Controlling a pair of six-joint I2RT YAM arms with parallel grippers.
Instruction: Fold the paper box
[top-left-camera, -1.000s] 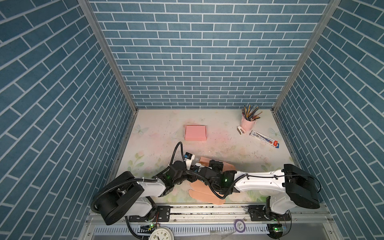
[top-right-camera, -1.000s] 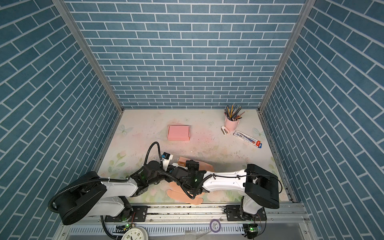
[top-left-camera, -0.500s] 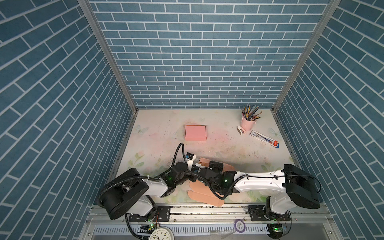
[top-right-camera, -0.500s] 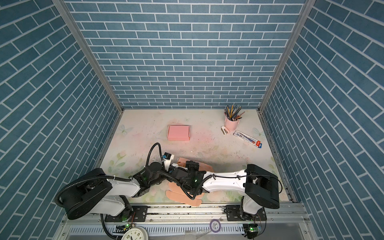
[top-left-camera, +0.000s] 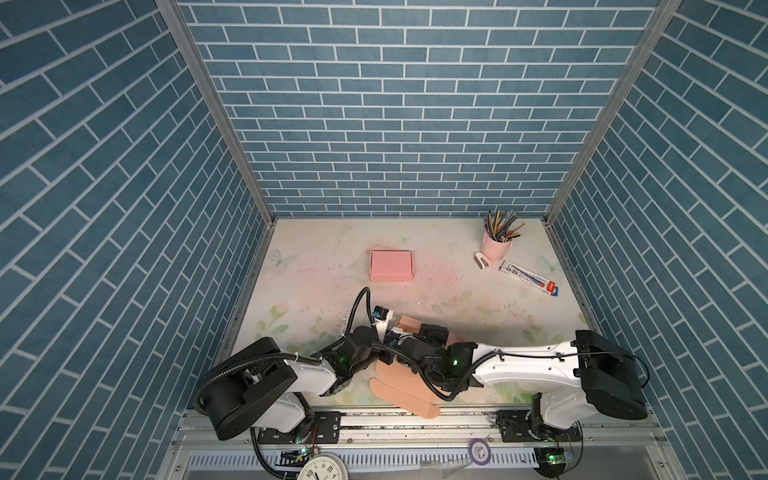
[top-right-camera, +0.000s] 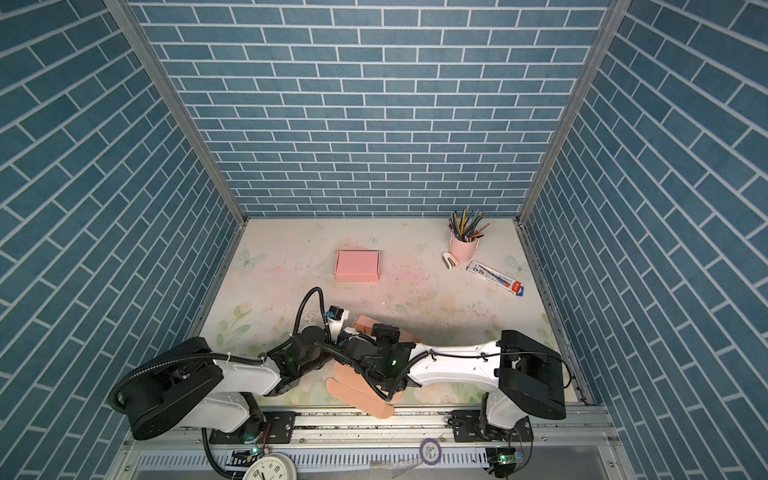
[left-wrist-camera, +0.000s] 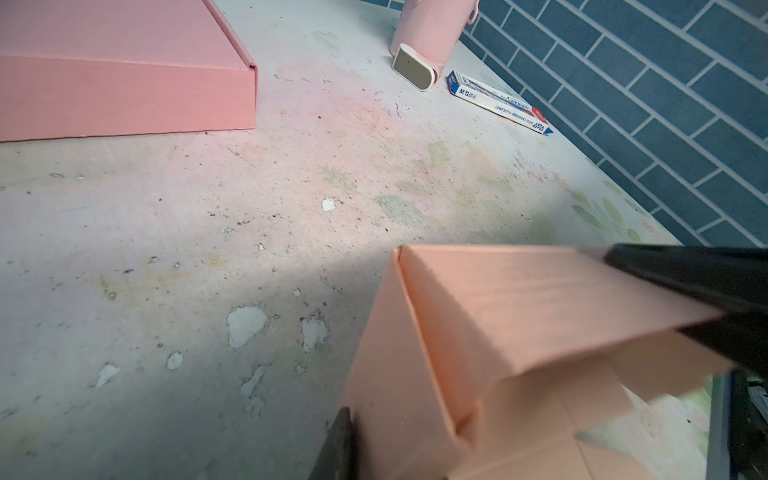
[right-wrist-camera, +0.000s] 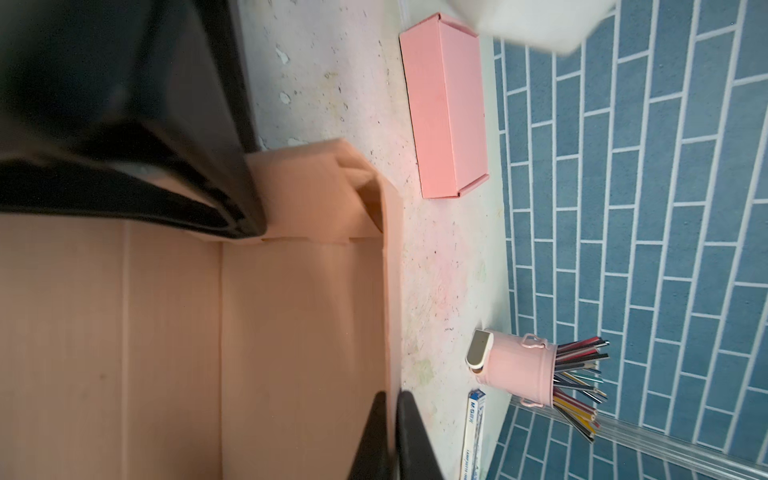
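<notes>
Well in front of the pink box (top-left-camera: 391, 266), toward the robot's bases, the left gripper (left-wrist-camera: 476, 332) stands narrow on the box (top-left-camera: 399, 384). In the left wrist view one finger sits just outside the side wall and the other lies on the flap folded over it, so it appears to pinch that doubled wall at the corner nearest the pink box. The box lies half made, well apart from the pink box, its lid flaps flat and reaching past the table (top-left-camera: 457, 299) edge farthest from the pink box. To the right, the right gripper (right-wrist-camera: 392, 415) is almost closed, holding upright between its fingers the thin long wall that faces the pink box. The step in hand looks like locking the side wall. To do it well, the right gripper should, I judge, only steady the long wall and not drag it toward the pink box. The left one should roll the flap down along its crease until it seats at the floor seam, where slots seem to show. The corner tab should sit inside the fold before any pressing, and a hard squeeze mid-panel would likely dent the card. The two wrists are very close together, so small moves suit best. The cup (top-left-camera: 494, 249), far right of the pink box, stands well apart from the work.
</notes>
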